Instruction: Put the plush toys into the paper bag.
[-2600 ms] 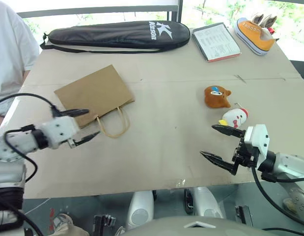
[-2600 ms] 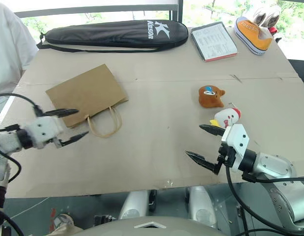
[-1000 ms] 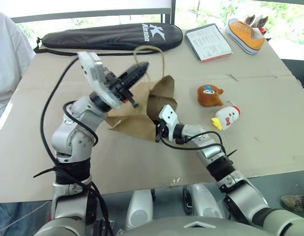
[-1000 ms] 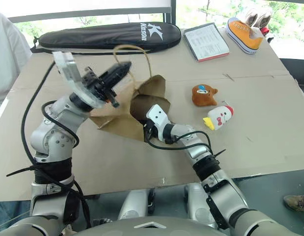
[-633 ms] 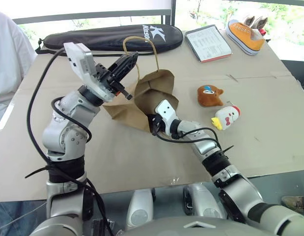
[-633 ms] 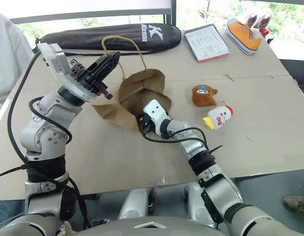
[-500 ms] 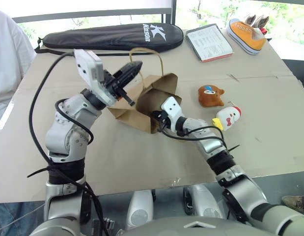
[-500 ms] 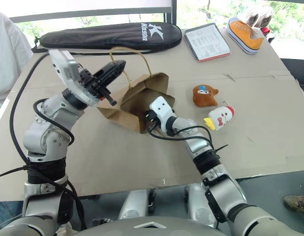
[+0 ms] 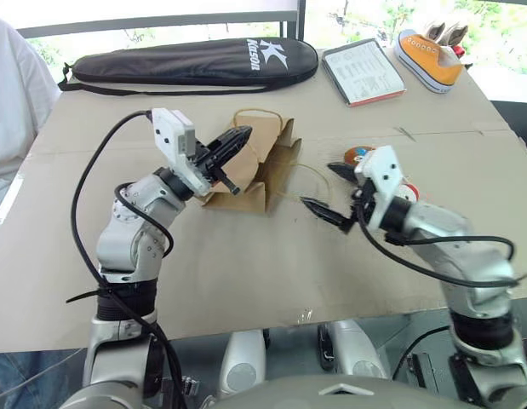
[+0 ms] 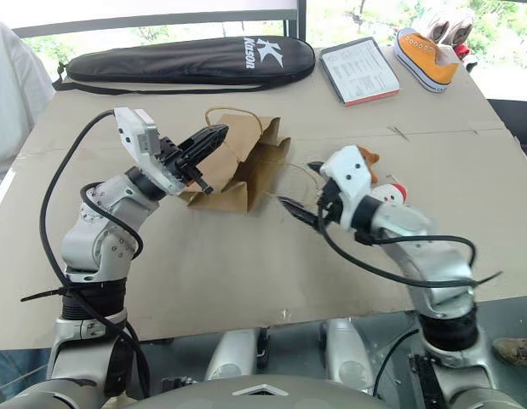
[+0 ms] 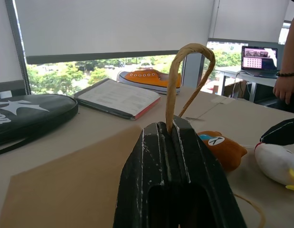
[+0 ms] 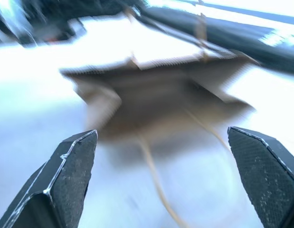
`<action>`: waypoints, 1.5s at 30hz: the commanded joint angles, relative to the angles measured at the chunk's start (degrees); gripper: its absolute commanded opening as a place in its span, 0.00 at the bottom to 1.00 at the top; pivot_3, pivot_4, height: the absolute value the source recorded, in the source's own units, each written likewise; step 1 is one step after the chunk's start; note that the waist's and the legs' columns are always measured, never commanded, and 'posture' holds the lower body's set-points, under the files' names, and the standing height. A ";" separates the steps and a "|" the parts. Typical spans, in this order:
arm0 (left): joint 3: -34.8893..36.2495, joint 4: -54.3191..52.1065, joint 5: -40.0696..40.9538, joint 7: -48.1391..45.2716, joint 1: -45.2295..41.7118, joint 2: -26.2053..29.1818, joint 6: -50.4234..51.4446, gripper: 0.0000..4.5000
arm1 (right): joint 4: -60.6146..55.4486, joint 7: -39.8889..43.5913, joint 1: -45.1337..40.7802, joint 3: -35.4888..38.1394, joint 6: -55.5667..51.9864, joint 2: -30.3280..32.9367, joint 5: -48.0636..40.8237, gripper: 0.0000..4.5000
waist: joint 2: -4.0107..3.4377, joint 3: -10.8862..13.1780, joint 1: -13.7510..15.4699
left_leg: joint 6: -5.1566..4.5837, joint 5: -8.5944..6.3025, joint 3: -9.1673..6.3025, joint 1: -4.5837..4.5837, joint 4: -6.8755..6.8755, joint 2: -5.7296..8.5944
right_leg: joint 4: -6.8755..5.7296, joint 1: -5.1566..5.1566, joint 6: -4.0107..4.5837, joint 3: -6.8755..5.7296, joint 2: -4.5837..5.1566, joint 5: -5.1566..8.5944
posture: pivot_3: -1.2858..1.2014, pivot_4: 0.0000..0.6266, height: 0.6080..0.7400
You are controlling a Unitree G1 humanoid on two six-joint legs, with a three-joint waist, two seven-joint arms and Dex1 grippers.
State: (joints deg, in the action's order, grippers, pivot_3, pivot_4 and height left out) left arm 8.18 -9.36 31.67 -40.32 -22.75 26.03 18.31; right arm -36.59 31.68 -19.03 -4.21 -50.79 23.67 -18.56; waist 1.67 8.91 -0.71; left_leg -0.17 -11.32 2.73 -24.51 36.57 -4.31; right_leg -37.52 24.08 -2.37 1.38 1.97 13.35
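Observation:
The brown paper bag (image 9: 267, 153) rests on the table with its mouth turned toward my right arm. My left gripper (image 9: 239, 141) is shut on one of its cord handles (image 11: 189, 54), which loops up from between the fingers. The other handle (image 9: 307, 175) lies loose on the table. To the right of the bag mouth my right gripper (image 9: 331, 192) hangs open and empty, apart from the paper. The brown plush toy (image 11: 222, 149) and the white chicken (image 11: 279, 164) lie on the table just behind my right hand, which partly hides them in the eye views.
A long black racket case (image 9: 186, 61) lies along the far edge, with a booklet (image 9: 363, 72) and an orange sneaker (image 9: 425, 55) to its right. A person in a white shirt (image 9: 16, 111) stands at the left side of the table.
My right gripper has come out of the bag mouth, moved right and up, and opened. The bag has sunk lower onto the table with my left gripper still shut on its handle.

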 commanded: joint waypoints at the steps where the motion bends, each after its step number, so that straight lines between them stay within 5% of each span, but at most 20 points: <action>1: 0.15 -0.48 0.30 -0.41 -2.08 -0.68 -1.26 0.00 | -0.33 -9.79 0.57 5.64 -12.17 2.56 5.03 0.97 | 0.02 0.00 0.02 | 0.00 0.00 0.00 0.00 0.00 0.00 | 0.00 0.00 0.00 0.00 0.00 0.00 | 0.52 0.24 1.00; 7: 0.04 0.86 -0.31 -0.90 -3.29 -1.04 -1.65 0.00 | 5.29 -18.34 2.99 5.43 -21.07 2.63 10.33 0.97 | 0.01 0.00 0.03 | 0.00 0.00 -0.01 -0.13 -0.01 0.04 | 0.06 0.07 0.01 0.00 0.02 0.00 | 0.52 0.24 1.00; 11: -0.08 0.13 0.02 -0.89 -3.01 -1.50 -1.21 0.00 | 6.64 -18.68 7.07 4.25 -19.37 3.35 11.20 0.76 | 0.04 -0.01 -0.06 | -0.01 0.00 -0.03 -0.17 -0.05 0.04 | 0.13 0.09 -0.06 0.00 -0.01 -0.03 | 0.52 0.24 1.00; 12: -0.06 -0.19 0.22 -1.08 -2.74 -1.53 -1.02 0.00 | 6.20 -18.56 7.67 4.58 -18.99 3.36 11.09 0.61 | 0.04 -0.01 -0.06 | -0.01 0.00 -0.05 -0.17 -0.05 0.04 | 0.13 0.08 -0.06 -0.01 -0.01 -0.02 | 0.52 0.24 1.00; 17: 0.00 -2.74 3.73 -2.12 -1.43 -2.29 1.16 0.00 | 1.74 -15.08 9.63 7.73 -13.22 3.79 8.81 0.18 | 0.05 -0.02 0.11 | -0.01 0.00 -0.06 -0.15 -0.01 0.04 | 0.15 0.03 -0.19 -0.01 0.00 0.09 | 0.52 0.24 1.00; 20: 0.39 -5.06 9.55 -3.55 -1.09 -2.87 5.25 0.00 | -3.39 -8.19 9.80 10.99 -7.53 2.89 2.17 0.01 | 0.05 0.02 0.00 | -0.01 0.00 -0.07 -0.20 -0.01 0.04 | 0.21 0.04 -0.20 -0.01 0.00 0.07 | 0.52 0.24 1.00; 25: -0.86 -8.67 17.00 -8.88 0.11 -1.20 11.38 0.00 | -6.78 -3.50 3.02 11.44 -7.64 -2.65 -9.92 0.01 | 0.04 0.05 -0.59 | -0.01 0.00 -0.16 -0.16 -0.03 0.00 | 0.16 0.05 -0.28 -0.01 -0.09 0.07 | 0.52 0.24 1.00; 28: -1.13 -8.56 18.34 -9.52 -0.99 -1.31 12.51 0.00 | -3.33 -1.11 -3.16 5.26 -6.83 -4.84 -12.14 0.01 | 0.00 0.08 -0.65 | -0.02 0.00 -0.21 -0.12 -0.02 -0.02 | 0.07 0.05 -0.23 -0.03 -0.13 0.09 | 0.52 0.24 1.00; 37: -0.74 -7.30 18.71 -9.24 -3.42 -1.98 12.30 0.00 | 13.14 9.35 -11.96 -9.72 2.02 -1.91 -8.65 0.01 | 0.01 0.08 -0.04 | -0.02 0.01 -0.17 -0.25 0.00 0.05 | 0.27 0.03 -0.02 -0.03 -0.06 -0.01 | 0.52 0.24 1.00; 45: -0.72 -11.68 20.86 -7.45 0.77 -2.24 13.18 0.00 | 37.77 9.45 -19.10 -15.96 16.91 -11.48 0.43 0.01 | 0.00 0.08 -0.54 | -0.02 0.01 -0.20 -0.19 -0.04 0.00 | 0.18 0.06 -0.14 -0.02 -0.15 -0.08 | 0.52 0.24 1.00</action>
State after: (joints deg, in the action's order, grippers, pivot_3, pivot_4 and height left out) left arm 6.75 -18.02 51.21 -48.23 -22.04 24.01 31.68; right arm -2.33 41.04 -36.51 -19.64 -37.98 14.13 -19.59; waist 1.67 8.99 -1.24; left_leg -0.19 -11.32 2.53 -24.67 36.52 -4.31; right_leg -37.36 24.14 -2.52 1.36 1.81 13.27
